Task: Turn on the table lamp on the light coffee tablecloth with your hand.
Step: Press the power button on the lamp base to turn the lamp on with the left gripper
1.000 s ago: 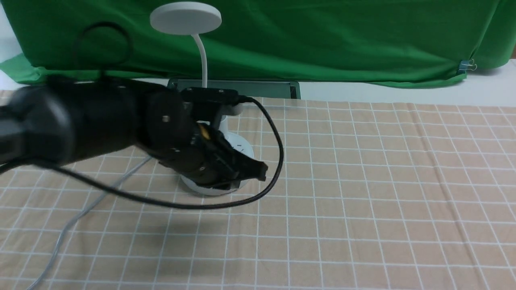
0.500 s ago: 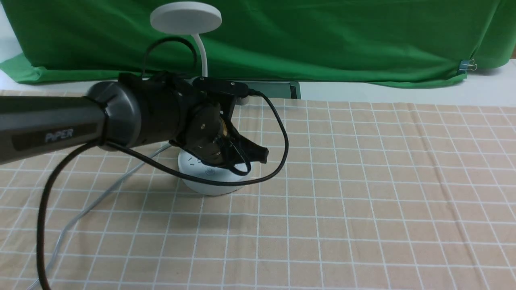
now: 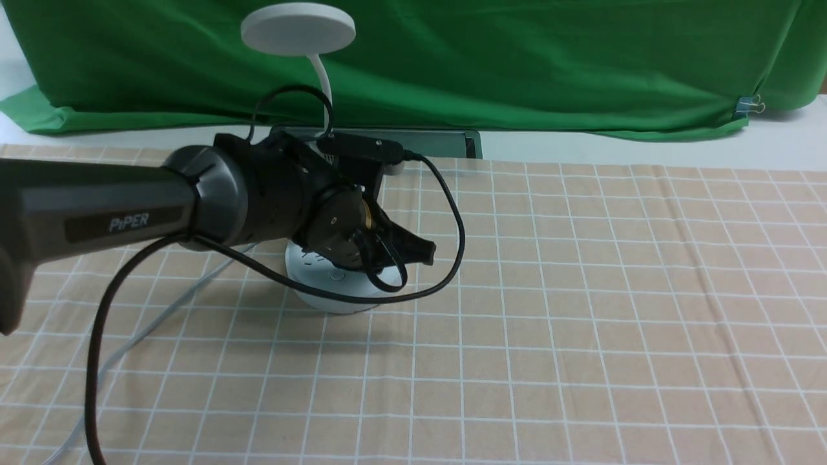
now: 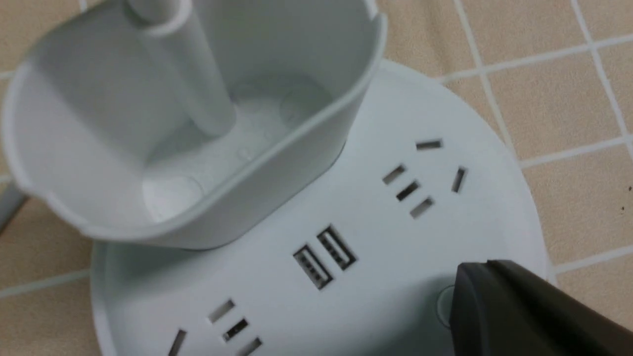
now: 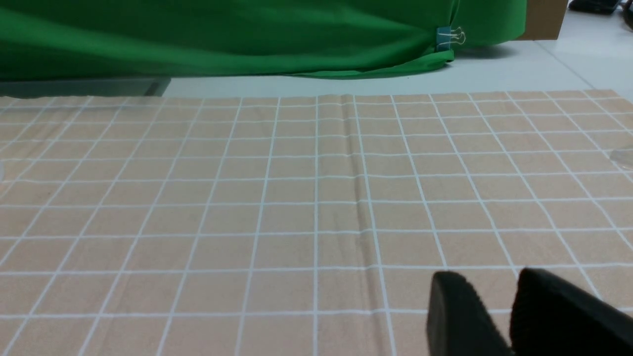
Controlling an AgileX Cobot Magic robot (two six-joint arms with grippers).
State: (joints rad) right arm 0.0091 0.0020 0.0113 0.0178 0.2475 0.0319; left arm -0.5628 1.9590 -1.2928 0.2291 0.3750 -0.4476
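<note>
My left pincer point(image 3: 421, 249) has its jaws together. The tip is low over the round base of the table lamp point(image 3: 326, 303), at a small button beside the sockets; I cannot tell if it touches. The lamp stands on the light coffee tablecloth point(image 3: 581, 290), a little left of centre. My right pincer point(image 5: 499, 291) is slightly apart and empty, above the cloth.

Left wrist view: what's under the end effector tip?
The base of the table lamp, with the edge of a round button showing beside the left end effector. The rest of the button is covered; contact unclear.
</note>
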